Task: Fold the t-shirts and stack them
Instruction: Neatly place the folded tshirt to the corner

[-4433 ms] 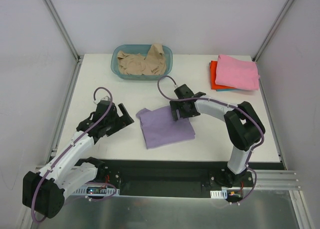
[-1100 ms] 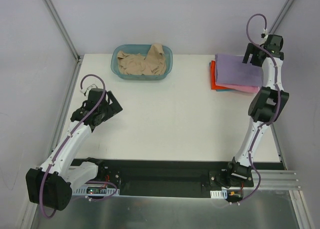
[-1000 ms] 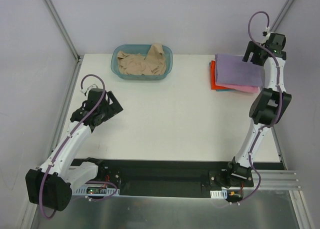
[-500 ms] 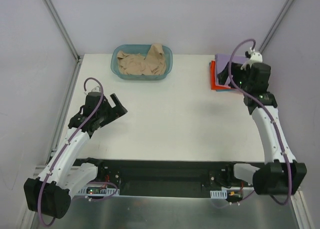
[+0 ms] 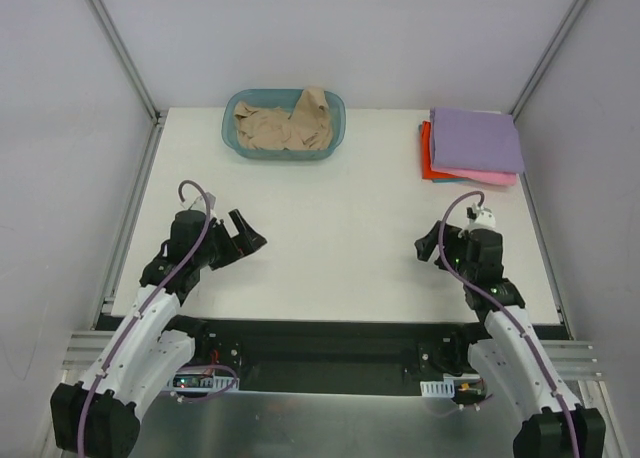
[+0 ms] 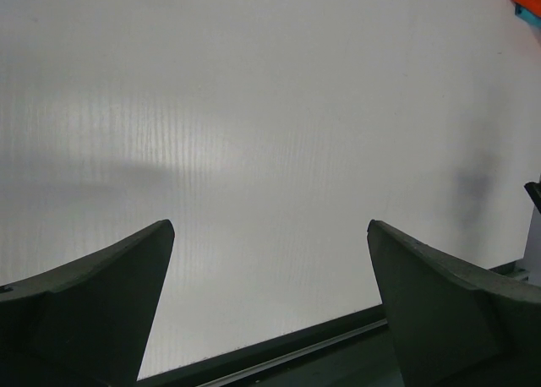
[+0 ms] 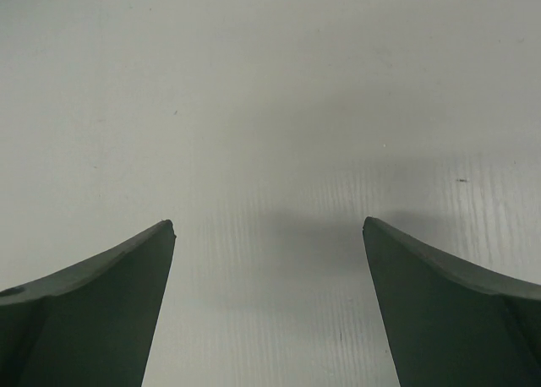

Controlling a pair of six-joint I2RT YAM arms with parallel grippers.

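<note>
1. T-shirts [image 5: 470, 150] sit stacked at the upper right. The lavender tee [image 5: 475, 138] is on top, folded flat and square. The pink tee [image 5: 492, 177] edges out below it, and the orange-red tee [image 5: 427, 160] pokes out to the left.
2. I see the beige tee [image 5: 285, 125] crumpled in the teal basket [image 5: 232, 140], top centre.
3. My left gripper [image 5: 248, 234], lower left, has its jaws wide apart and holds nothing.
4. My right gripper [image 5: 428, 250], lower right, is likewise spread over the bare table [image 5: 340, 218].

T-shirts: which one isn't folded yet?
The beige t-shirt, crumpled in the teal basket at the top centre; the lavender t-shirt, pink t-shirt and orange-red t-shirt lie folded and stacked far right.
</note>
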